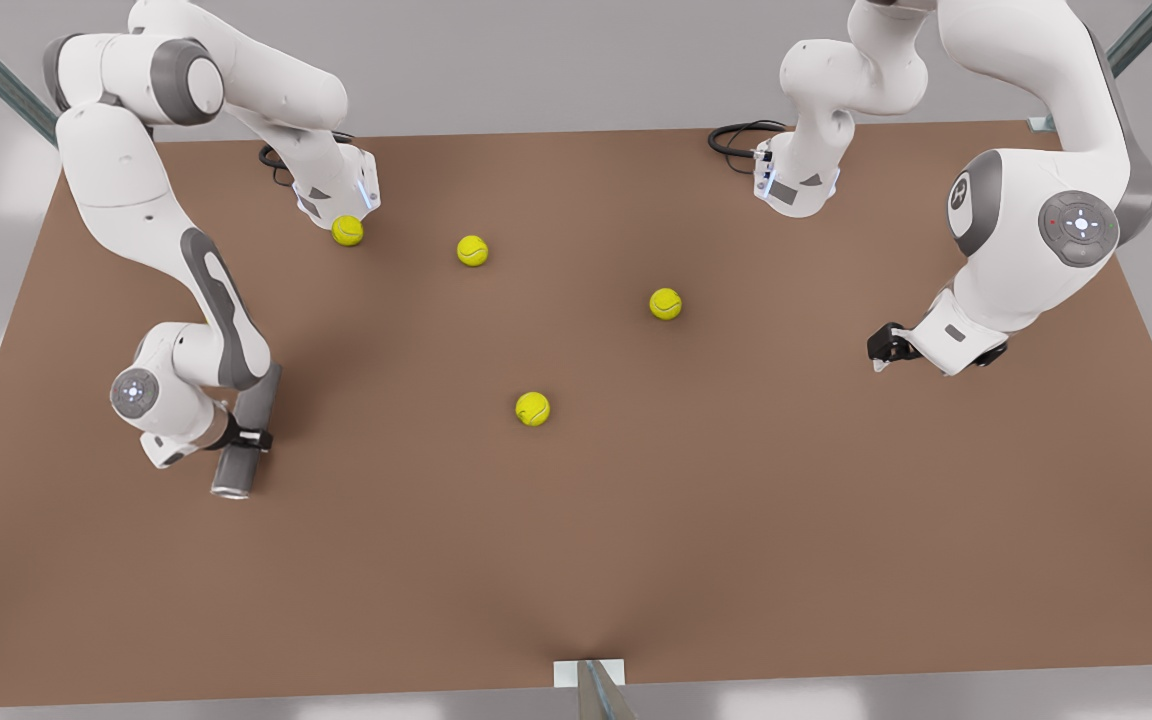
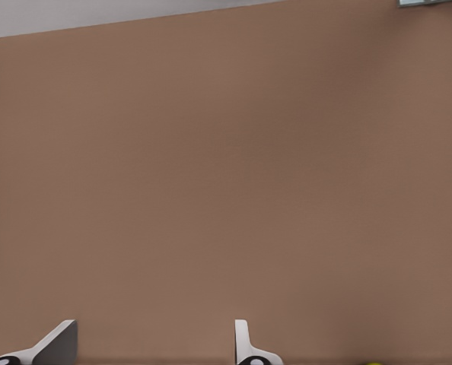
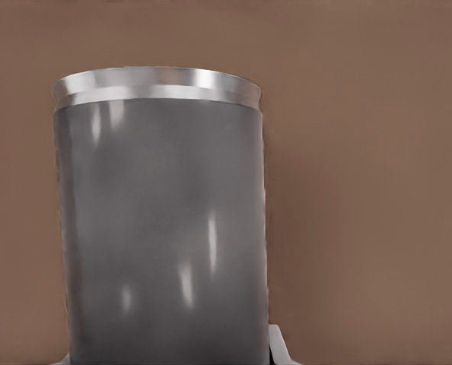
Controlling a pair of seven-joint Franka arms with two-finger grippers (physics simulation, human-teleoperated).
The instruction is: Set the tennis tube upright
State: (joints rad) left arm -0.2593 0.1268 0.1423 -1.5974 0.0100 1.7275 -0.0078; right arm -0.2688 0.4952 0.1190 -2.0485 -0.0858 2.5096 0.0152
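Right hand (image 1: 254,437): clamped across the tennis tube (image 1: 244,432), around its middle, at the front view's left.
Tennis tube: lying low and close to flat by the front view, lighter rim toward the near table (image 1: 576,560) edge, dark body running back under the wrist; contact with the table hard to tell.
Step in hand: grip made, tipping up judged next. Best done by lifting a little first, then rotating the wrist slowly so the far end swings down, keeping the squeeze firm against a slick metallic wall, and releasing only once the base sits flat.
Risk: likely slip or roll inside the fingers if swung fast.
Left hand (image 1: 886,352): waiting at the front view's right, well apart from the tube, fingers spread with nothing between them.
Tennis balls (image 1: 532,408): four scattered mid-table, clear of the tube.
Front view adds: whole layout, both arms, tube's lie.
Right wrist view adds: rim (image 3: 156,85) and glossy wall close up.
Left wrist view adds: parted fingertips (image 2: 246,346) over bare table.
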